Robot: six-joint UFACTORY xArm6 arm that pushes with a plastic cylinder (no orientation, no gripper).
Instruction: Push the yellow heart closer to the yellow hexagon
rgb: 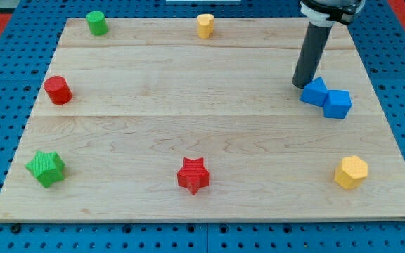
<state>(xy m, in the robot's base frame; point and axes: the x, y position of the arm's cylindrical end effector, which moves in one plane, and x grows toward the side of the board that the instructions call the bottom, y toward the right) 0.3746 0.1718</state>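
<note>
The yellow heart (pixel 204 25) sits near the view's top edge of the wooden board, at centre. The yellow hexagon (pixel 350 172) lies at the view's bottom right. My tip (pixel 301 85) rests on the board at the upper right, just left of two touching blue blocks (pixel 326 98). The tip is far to the right of and below the yellow heart, and well above the yellow hexagon.
A green cylinder (pixel 96 22) stands at the top left, a red cylinder (pixel 58 90) at the left, a green star (pixel 46 168) at the bottom left, and a red star (pixel 193 175) at the bottom centre. The wooden board (pixel 188 105) lies on a blue pegboard.
</note>
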